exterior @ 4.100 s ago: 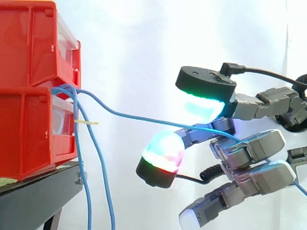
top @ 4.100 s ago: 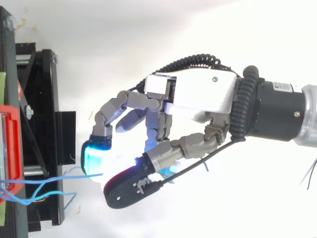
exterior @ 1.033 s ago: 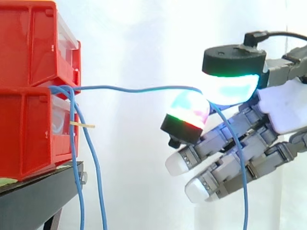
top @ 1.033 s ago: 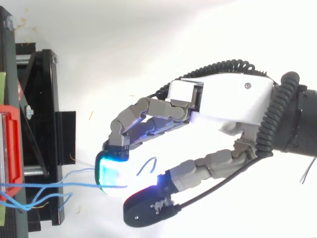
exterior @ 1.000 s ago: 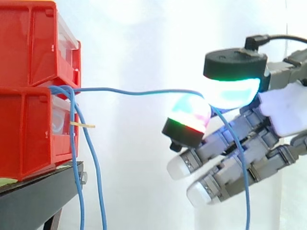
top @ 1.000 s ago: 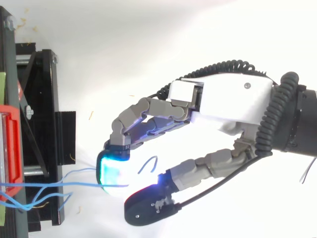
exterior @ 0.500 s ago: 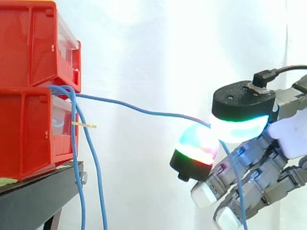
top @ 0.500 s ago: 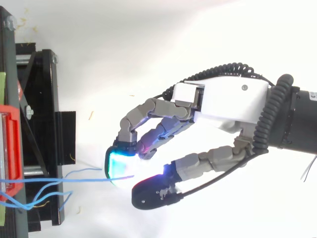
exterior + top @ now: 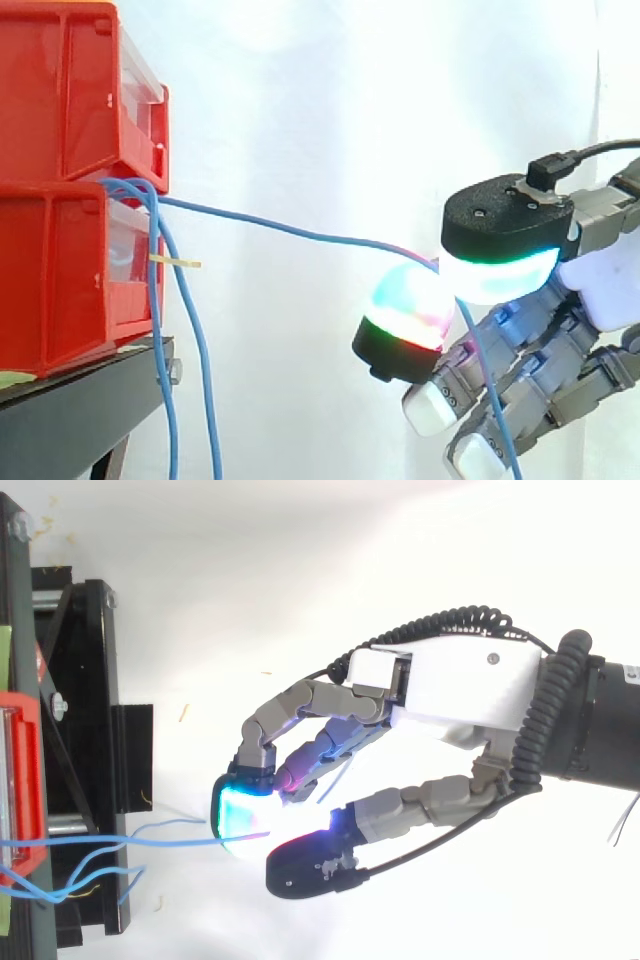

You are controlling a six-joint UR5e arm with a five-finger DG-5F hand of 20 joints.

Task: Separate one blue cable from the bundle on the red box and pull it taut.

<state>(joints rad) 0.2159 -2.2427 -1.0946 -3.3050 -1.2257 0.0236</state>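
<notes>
I see the fingers [image 9: 498, 278] pinching one blue cable [image 9: 300, 232] between two glowing pads, with the hand [image 9: 460, 685] well apart from the red bins [image 9: 60, 120]. The cable slopes up, almost straight, to the bundle [image 9: 135, 190] at the bins' front. Loose strands [image 9: 205, 380] hang past the black surface [image 9: 80, 410]. A white curtain [image 9: 330, 100] closes off the room behind.

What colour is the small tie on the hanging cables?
Yellow; the tie shows best in the side view.
</notes>
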